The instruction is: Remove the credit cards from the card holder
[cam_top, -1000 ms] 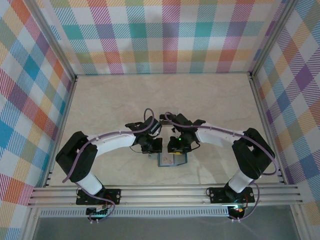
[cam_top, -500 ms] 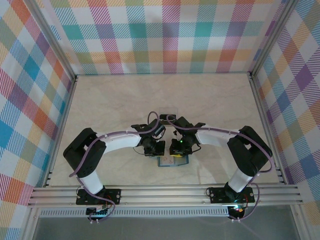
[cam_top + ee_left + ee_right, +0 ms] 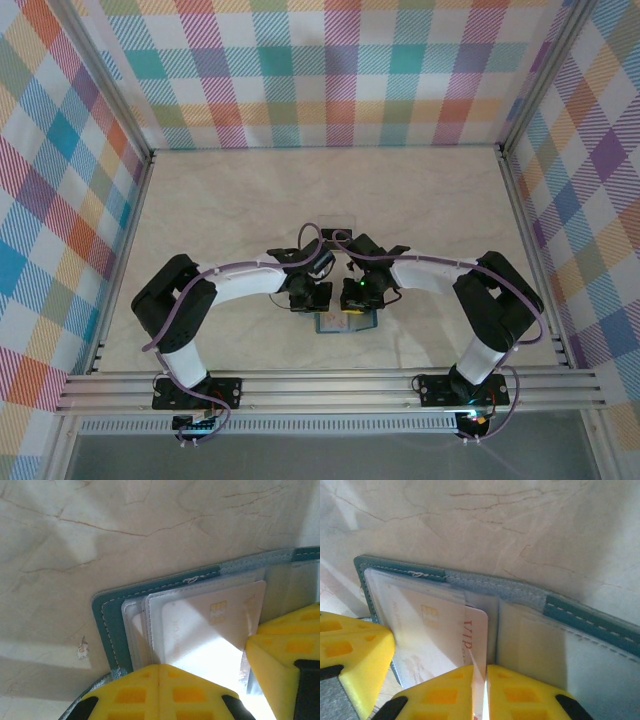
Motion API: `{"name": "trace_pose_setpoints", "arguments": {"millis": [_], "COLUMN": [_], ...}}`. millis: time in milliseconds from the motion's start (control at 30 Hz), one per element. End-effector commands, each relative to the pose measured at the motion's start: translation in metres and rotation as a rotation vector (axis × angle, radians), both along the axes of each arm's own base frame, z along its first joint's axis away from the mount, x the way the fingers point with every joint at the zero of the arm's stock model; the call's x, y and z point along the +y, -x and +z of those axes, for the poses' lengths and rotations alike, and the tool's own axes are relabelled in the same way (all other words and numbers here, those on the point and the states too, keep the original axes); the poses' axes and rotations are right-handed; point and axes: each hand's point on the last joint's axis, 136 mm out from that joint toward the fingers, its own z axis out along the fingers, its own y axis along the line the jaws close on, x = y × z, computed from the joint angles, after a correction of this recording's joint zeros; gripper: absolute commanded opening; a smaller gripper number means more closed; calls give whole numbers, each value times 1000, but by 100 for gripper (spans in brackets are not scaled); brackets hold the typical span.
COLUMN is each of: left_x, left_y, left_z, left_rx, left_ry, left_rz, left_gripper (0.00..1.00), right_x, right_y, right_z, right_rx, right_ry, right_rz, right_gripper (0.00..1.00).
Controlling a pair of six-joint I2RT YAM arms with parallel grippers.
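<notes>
Both arms bend inward from the near rail so their wrists meet mid-table pointing down, with the left hand (image 3: 308, 296) and right hand (image 3: 360, 293) almost touching over the card holder (image 3: 345, 323). The holder lies open and flat on the table (image 3: 440, 200), closer to the near edge than the far wall, with loads of bare marble-look surface far, left and right of it.

From the right wrist we see that hand's yellow pads (image 3: 520, 690) slightly apart at the edge of a pale credit card (image 3: 476, 630) with red "VIP" lettering, partly out beside the spine. The left hand's pads (image 3: 125, 690) are pressed together at the holder's edge, and we can't tell if anything's caught between them. The holder has a teal stitched cover and glossy clear sleeves, and another pale chip card (image 3: 210, 625) sits among them.
</notes>
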Motion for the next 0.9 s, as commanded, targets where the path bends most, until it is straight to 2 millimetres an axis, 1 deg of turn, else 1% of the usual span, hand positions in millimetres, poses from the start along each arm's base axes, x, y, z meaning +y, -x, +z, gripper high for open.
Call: {"name": "trace_pose_setpoints", "arguments": {"millis": [0,200,333,433,533,700,767,867], "left_x": [25,26,26,19,9,-3,-8,-15], "left_y": [13,13,13,9,3,-3,-2,1], "left_z": [-15,-12,-9,-2,12,27,29,26], "left_rx": [30,23,18,15,-7,-26,-22,-10], "left_ry": [-120,-116,-112,-88,-67,-24,-3,9], "left_rz": [-2,2,3,0,-12,-23,-27,-45], "left_gripper": [6,6,6,6,6,6,6,6], "right_x": [-14,-17,-21,-18,-12,-6,-5,-4], "right_y": [3,3,0,-3,-3,-1,-1,0], "right_z": [-9,-9,-4,2,6,11,11,9], "right_rx": [10,9,-17,-37,-37,-29,-22,-16], "right_ry": [60,73,85,49,10,-57,-82,-99], "right_rz": [-21,-24,-40,-53,-58,-73,-78,-81], "right_gripper": [13,11,9,9,11,19,21,23]}}
